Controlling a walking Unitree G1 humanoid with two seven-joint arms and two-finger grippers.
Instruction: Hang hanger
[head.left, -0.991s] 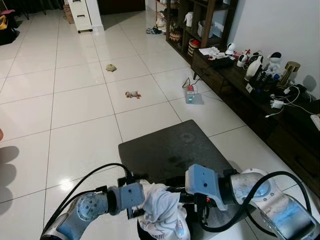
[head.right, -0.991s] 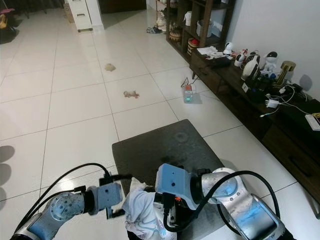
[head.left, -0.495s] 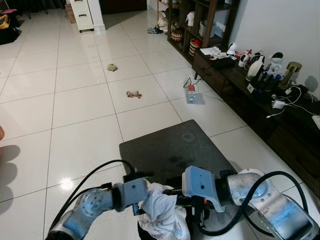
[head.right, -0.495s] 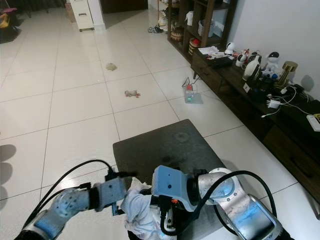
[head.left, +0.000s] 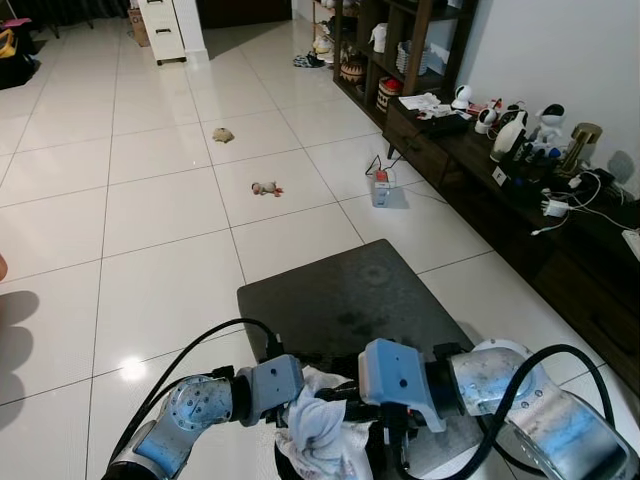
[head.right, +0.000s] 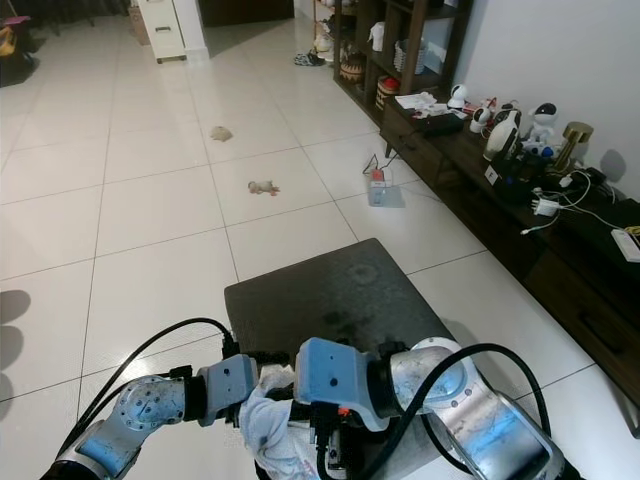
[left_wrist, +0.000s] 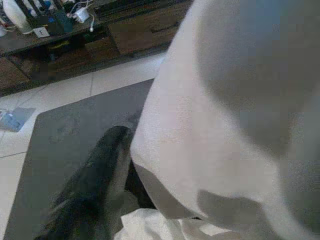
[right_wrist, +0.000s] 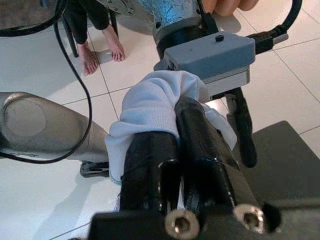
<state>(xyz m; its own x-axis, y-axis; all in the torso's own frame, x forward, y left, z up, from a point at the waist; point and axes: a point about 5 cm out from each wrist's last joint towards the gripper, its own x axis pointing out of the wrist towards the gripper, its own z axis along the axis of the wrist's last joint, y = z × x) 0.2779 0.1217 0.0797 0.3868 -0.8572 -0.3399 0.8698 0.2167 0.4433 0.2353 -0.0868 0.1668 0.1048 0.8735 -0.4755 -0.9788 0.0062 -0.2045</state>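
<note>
Your two grippers are meeting low in front of the robot, over the near edge of a dark table top standing above the white tiled floor (head.left: 160, 210). The right gripper (right_wrist: 172, 142) is pinching a bunched white cloth (head.left: 318, 430) between its two black fingers (right_wrist: 200, 150), which are pressing close together on the fabric. The left gripper (head.right: 262, 385) is sitting right against the same cloth from the other side; you cannot tell how its jaws are standing, since white fabric is covering most of its wrist view. No hanger can be made out among the folds.

To your right, a long dark cabinet (head.left: 520, 200) is running along the wall, crowded with small devices and cables, and a small charger (head.left: 380, 188) is lying on the floor just before it. Two little toys (head.left: 265, 188) are lying farther out on the tiles. A person's bare feet (right_wrist: 102, 47) are standing close behind the robot. Ahead and to your left the floor is lying open.
</note>
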